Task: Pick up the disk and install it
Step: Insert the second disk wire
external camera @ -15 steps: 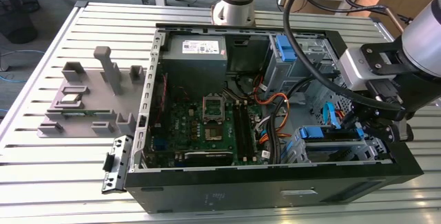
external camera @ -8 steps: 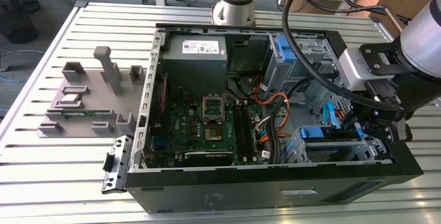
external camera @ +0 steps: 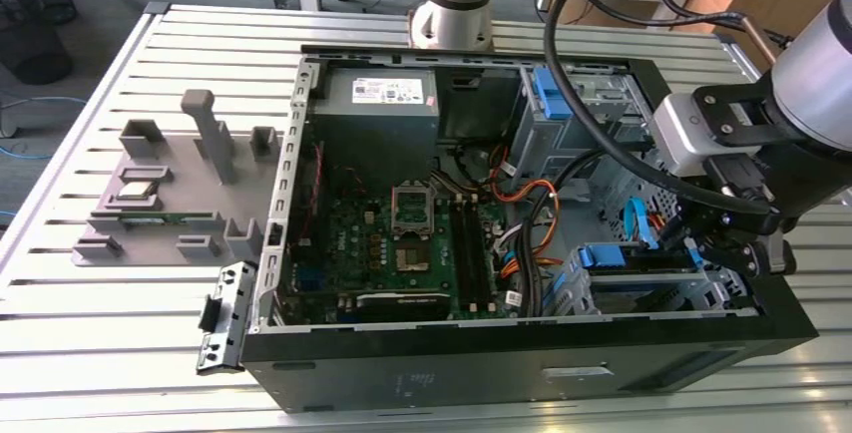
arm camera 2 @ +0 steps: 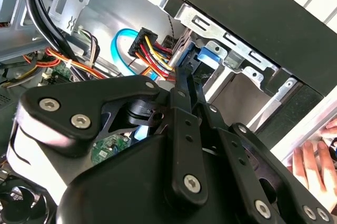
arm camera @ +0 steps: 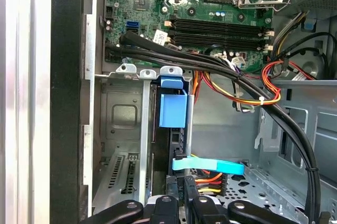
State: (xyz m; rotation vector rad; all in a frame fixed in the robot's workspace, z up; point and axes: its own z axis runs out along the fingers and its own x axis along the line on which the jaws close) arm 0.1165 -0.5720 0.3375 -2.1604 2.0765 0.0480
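- Exterior view: an open black tower PC case [external camera: 533,373] lies on its side on a pale grey slatted metal table [external camera: 120,343], with the green motherboard [external camera: 399,243] facing up.
- The disk [external camera: 620,255] sits in the silver metal drive cage [external camera: 665,298] in the case corner, at the exterior view's right. From here you mostly catch its bright blue plastic rails, with a bit of the flat body tucked under them.
- The arm's black gripper [external camera: 699,251] hangs right over that cage, just beside the blue rail.
- A grey plastic parts stand [external camera: 174,189] sits well apart, at the exterior view's left.
- Second wrist view: the gripper [arm camera 2: 181,76] looks pressed together, the two black links running side by side to a narrow tip. That tip is right at the disk's [arm camera 2: 209,57] blue rail. I can't tell if it's actually touching.
- Red, yellow and black wires go into a plug [arm camera 2: 145,42] just beside it. A person's hand [arm camera 2: 316,166] shows beyond the edge of the table.
- First wrist view: the disk [arm camera: 172,110] is edge-on in the cage [arm camera: 126,124], a blue rectangular tab on top with a thin dark edge below.
- A flat light-blue cable [arm camera: 210,166] crosses just beside it, near the gripper [arm camera: 181,203].
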